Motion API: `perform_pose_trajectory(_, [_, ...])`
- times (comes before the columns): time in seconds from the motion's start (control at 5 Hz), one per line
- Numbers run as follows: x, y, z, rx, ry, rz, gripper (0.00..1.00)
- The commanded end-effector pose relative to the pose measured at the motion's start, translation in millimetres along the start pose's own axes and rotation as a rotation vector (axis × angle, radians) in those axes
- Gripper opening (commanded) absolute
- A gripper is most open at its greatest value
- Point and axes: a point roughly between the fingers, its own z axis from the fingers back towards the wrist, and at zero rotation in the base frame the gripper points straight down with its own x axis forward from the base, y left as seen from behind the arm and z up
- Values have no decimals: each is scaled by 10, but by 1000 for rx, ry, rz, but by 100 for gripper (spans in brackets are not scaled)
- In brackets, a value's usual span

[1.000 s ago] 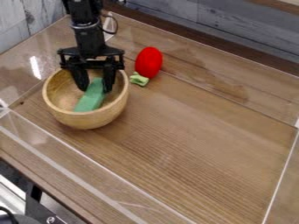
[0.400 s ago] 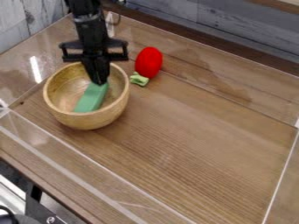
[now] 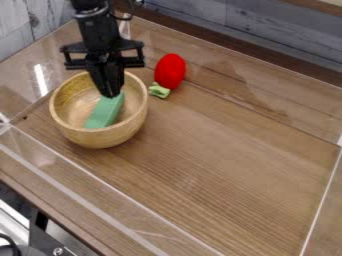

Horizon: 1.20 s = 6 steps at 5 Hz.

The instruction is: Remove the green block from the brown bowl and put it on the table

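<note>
The brown bowl [image 3: 96,118] stands at the far left of the table [image 3: 227,150]. Inside it the green block [image 3: 106,110] leans against the far wall, upper end toward the rim. My gripper [image 3: 107,88] hangs straight down over the bowl. Its dark fingers [image 3: 102,76] are drawn close together just above the block's upper end. The block's lower end still rests on the bowl's floor.
A red rounded object [image 3: 170,70] with a small lime-green piece [image 3: 159,92] lies just right of the bowl. Low clear acrylic walls [image 3: 321,200] run round the table's edges. Bare wood stretches to the right and front of the bowl.
The fingers stood wide apart over the bowl a second ago and have since closed just above the block's upper end. The gripper shifted slightly left. The block has not moved.
</note>
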Motion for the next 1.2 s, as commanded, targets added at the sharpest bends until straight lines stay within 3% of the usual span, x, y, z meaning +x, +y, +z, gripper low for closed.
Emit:
perform_pose_trajectory(0.0, [-19, -216, 178, -4, -66, -27, 0])
perform_pose_trajectory(0.2, [-74, -409, 164, -1, -73, -41, 0])
perform_pose_trajectory(0.4, [-18, -335, 201, -2, -75, -96, 0])
perform_pose_trajectory(0.6, [26, -112, 152, 14, -68, -117, 100])
perform_pose_trajectory(0.8, [-15, -83, -16, 36, -53, -85, 100])
perform_pose_trajectory(1.0, [-65, -34, -18, 57, -40, -72, 100])
